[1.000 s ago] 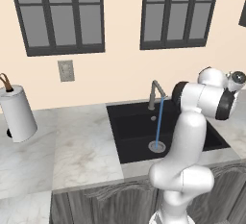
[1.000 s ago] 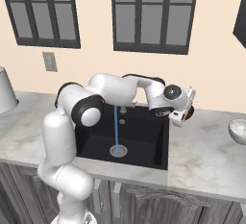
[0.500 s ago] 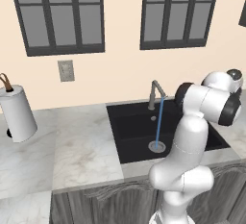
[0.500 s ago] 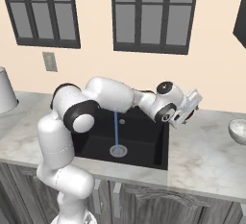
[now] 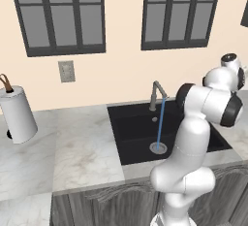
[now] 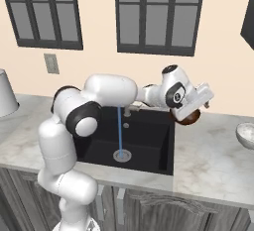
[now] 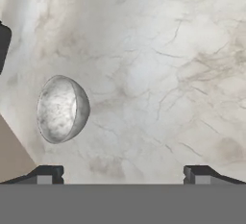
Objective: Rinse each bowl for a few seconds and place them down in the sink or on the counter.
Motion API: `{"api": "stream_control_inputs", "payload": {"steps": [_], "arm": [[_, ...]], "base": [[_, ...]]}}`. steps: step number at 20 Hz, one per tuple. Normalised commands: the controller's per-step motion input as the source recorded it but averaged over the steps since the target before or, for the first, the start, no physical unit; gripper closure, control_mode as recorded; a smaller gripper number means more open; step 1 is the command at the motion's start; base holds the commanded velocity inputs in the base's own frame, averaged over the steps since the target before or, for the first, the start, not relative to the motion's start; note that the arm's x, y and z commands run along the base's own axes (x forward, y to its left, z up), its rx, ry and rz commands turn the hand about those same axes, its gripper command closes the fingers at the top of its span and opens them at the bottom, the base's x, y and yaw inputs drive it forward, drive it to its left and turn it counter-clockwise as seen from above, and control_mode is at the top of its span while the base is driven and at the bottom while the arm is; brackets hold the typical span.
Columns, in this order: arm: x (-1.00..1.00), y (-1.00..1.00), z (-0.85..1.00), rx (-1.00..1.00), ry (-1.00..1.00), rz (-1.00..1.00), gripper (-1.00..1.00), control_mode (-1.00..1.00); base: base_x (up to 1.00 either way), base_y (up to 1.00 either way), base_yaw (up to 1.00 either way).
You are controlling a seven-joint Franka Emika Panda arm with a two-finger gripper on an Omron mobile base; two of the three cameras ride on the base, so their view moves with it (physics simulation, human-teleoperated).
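Note:
A reddish-brown bowl (image 6: 190, 120) sits on the counter (image 6: 213, 150) just right of the sink's (image 6: 149, 141) back corner, half hidden by my hand. My gripper (image 6: 204, 102) hovers over that spot, pointing right. In the hand view my gripper (image 7: 123, 175) is open, its two fingertips (image 7: 48, 174) set wide apart with nothing between them, over bare marble counter (image 7: 158, 74). A pale grey marbled bowl (image 7: 62, 108) lies ahead on the left of that view. The same bowl (image 6: 245, 135) shows at the far right of the counter. Water (image 6: 119, 131) runs from the tap (image 5: 156, 93) into the sink (image 5: 135, 133).
A white paper-towel roll (image 5: 17, 113) stands at the far left of the counter (image 5: 82, 147). A wall with dark-framed windows (image 6: 156, 14) rises right behind the sink. The counter's front edge runs above grey cabinets (image 6: 149, 210).
The hand has swung right and upward, from above the sink's right rim to over the counter beyond it. The gripper stayed open and the water kept running.

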Motion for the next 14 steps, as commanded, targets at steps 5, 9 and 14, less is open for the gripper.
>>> {"api": "stream_control_inputs", "payload": {"steps": [5, 9, 14], "arm": [[0.06, -0.32, 0.05, 0.06, 0.06, -0.03, -1.0, -1.0], [0.03, -0.39, 0.0, 0.07, 0.02, 0.0, -1.0, -1.0], [0.08, -0.29, -0.1, 0.03, 0.0, 0.04, -1.0, -1.0]], "base": [[0.0, 0.0, 0.0], [0.0, 0.0, 0.0], [0.0, 0.0, 0.0]]}}
